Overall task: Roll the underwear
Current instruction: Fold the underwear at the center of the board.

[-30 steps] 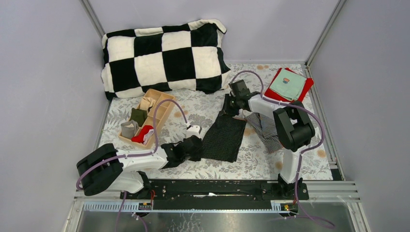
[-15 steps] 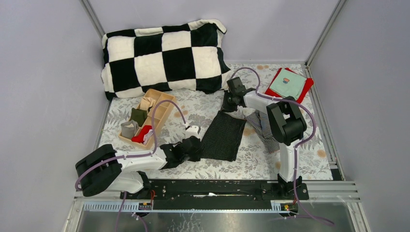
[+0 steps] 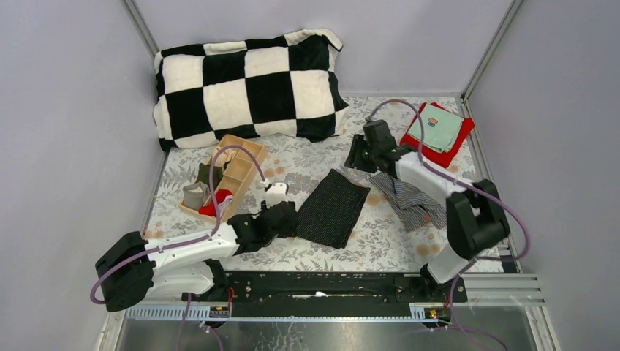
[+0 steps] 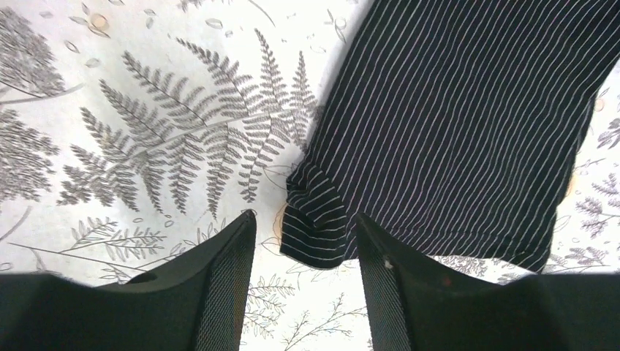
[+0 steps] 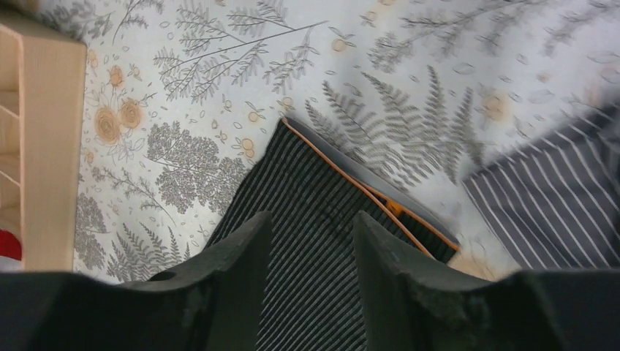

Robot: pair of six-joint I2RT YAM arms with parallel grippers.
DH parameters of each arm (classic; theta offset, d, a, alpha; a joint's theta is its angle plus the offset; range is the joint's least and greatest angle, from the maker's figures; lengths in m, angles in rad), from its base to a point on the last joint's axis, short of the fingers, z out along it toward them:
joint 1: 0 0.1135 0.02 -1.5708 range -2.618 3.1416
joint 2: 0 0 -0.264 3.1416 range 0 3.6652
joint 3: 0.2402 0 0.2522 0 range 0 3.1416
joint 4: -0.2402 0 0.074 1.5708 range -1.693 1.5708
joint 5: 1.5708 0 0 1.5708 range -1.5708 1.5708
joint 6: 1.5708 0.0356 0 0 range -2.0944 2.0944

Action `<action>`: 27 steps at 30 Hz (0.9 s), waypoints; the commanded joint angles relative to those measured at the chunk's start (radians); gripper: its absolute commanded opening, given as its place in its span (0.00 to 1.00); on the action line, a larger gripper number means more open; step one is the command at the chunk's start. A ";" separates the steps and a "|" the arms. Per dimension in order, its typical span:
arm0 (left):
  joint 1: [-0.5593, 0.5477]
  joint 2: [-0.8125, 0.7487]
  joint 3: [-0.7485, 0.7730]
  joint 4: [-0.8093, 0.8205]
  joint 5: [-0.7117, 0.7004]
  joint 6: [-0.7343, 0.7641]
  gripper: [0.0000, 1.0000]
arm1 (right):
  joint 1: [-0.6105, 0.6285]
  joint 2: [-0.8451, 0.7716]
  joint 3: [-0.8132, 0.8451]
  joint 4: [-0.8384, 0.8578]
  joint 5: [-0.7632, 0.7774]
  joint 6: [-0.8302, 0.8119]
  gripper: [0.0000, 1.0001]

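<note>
The black pinstriped underwear (image 3: pixel 333 208) lies flat in the middle of the fern-print table, its orange-edged waistband (image 5: pixel 365 189) at the far end. My left gripper (image 3: pixel 286 217) is open at its near left corner (image 4: pixel 316 227); that corner lies just ahead of the fingertips, ungripped. My right gripper (image 3: pixel 356 157) hangs open above the waistband end, with the cloth (image 5: pixel 314 241) showing below the gap between its fingers. The grey striped underwear (image 3: pixel 409 199) lies crumpled to the right, partly under the right arm, and shows as a striped patch (image 5: pixel 556 197) in the right wrist view.
A black-and-white checked pillow (image 3: pixel 248 84) fills the back. A wooden divider box (image 3: pixel 241 162) with rolled items stands at the left, also as the box (image 5: pixel 44 146). A teal cloth (image 3: pixel 437 130) lies on a red cloth (image 3: pixel 446 155) at the back right.
Both grippers have opened and let go of the black underwear, which now lies flat. The right gripper lifted and shifted right; the left drew back slightly.
</note>
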 commanded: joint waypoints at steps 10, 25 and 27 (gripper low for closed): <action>-0.022 -0.115 0.213 -0.183 -0.155 0.086 0.66 | -0.080 -0.310 -0.361 -0.019 0.062 0.161 0.74; -0.237 0.239 0.308 0.094 -0.069 0.173 0.66 | -0.190 -0.133 -0.436 0.217 -0.235 0.199 0.64; -0.253 0.268 0.330 0.106 -0.066 0.178 0.66 | -0.191 -0.124 -0.449 0.239 -0.252 0.198 0.63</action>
